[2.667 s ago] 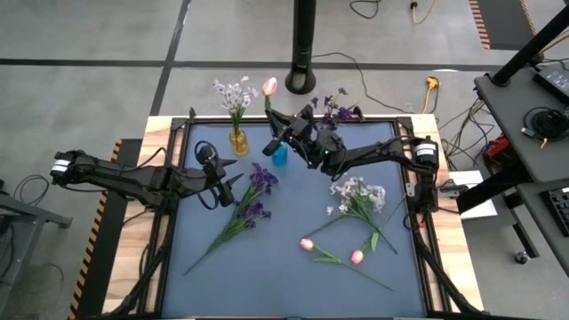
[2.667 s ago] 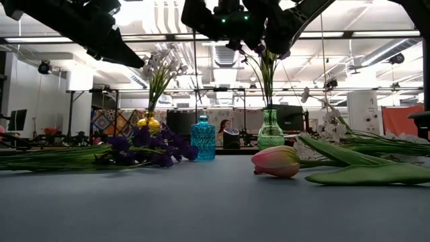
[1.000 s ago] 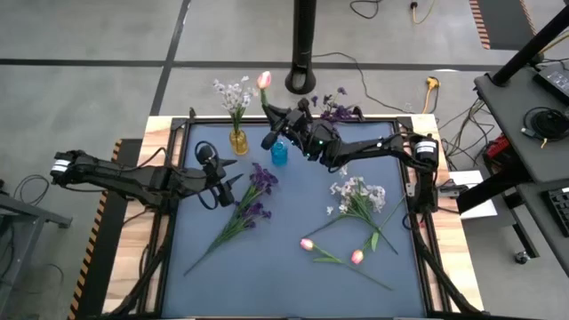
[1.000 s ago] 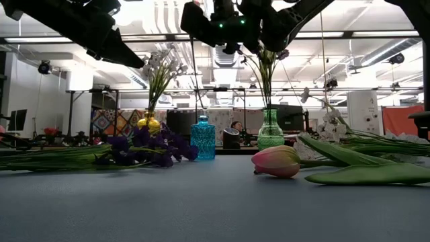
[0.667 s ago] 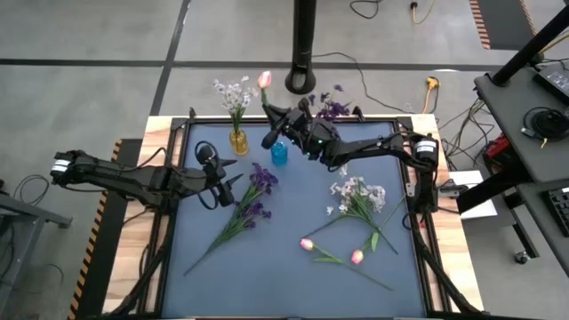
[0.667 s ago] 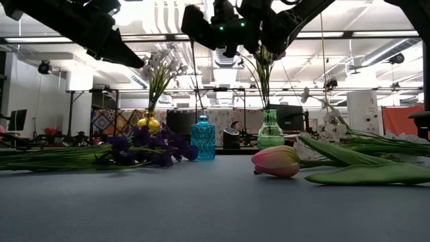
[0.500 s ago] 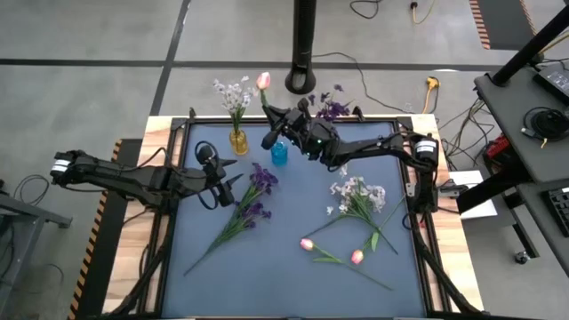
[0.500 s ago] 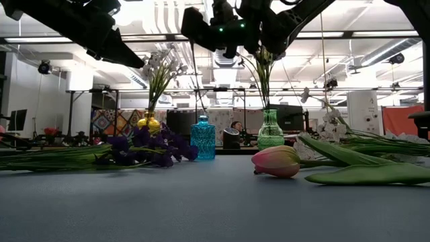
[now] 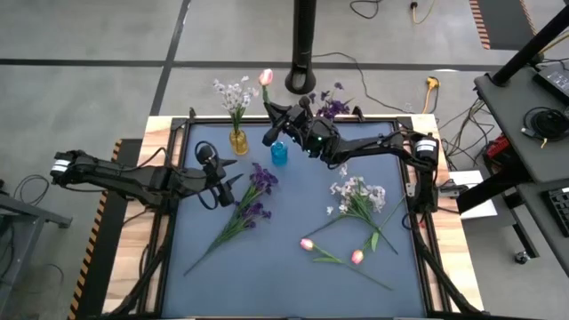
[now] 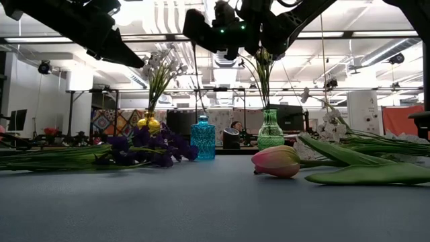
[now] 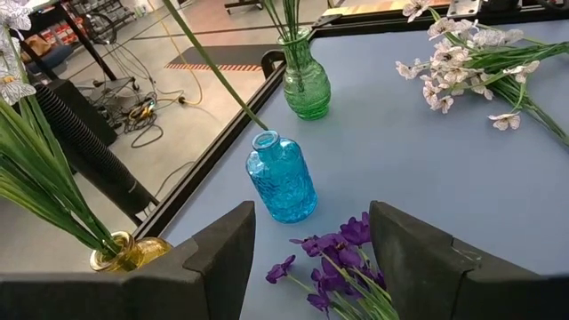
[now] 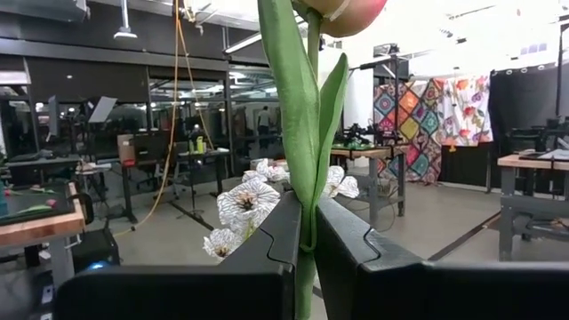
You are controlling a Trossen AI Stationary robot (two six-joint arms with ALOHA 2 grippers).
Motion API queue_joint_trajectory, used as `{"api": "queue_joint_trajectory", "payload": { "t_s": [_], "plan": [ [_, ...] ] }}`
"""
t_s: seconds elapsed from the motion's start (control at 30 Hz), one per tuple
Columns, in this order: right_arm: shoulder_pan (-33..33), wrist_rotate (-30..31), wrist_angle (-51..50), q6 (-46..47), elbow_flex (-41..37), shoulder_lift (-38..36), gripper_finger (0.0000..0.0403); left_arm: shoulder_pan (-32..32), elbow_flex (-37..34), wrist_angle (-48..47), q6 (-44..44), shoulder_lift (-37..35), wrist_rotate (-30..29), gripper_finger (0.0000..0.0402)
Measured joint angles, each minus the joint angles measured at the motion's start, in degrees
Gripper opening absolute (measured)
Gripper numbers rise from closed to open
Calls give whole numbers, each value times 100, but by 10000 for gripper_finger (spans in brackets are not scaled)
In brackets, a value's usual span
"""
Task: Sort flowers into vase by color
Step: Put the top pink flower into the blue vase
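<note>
- Pink tulip [image 9: 265,77] standing near upright at upper centre of the high view, bud topmost, stem end [image 11: 252,121] dipping into the blue vase [image 9: 279,154].
- Right gripper [image 9: 275,124] clamping that stem, fingers [image 12: 276,233] pinched shut around stalk and leaf, hanging just above the blue vase.
- Left gripper [image 9: 228,179] hovering at centre left, fingers [image 11: 222,249] parted, holding nothing, over the purple blooms [image 9: 256,189] lying on the mat.
- Yellow vase [image 9: 238,141] holding white sprigs; green vase [image 10: 270,131] holding purple stems.
- White sprigs [image 9: 359,197] and two tulips [image 9: 332,250] lying flat at lower right.
</note>
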Motion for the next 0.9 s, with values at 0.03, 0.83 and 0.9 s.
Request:
{"api": "queue_joint_trajectory", "payload": {
  "t_s": [0.03,0.83,0.9],
  "plan": [
    [-5,-25,0,12,1,0,18,0,0,0,0,2,0,204],
    [191,-882,-500,328,335,0,18,0,4,61,73,0,0,204],
    [278,-889,-875,307,538,0,18,0,4,49,90,2,0,204]
  ]
}}
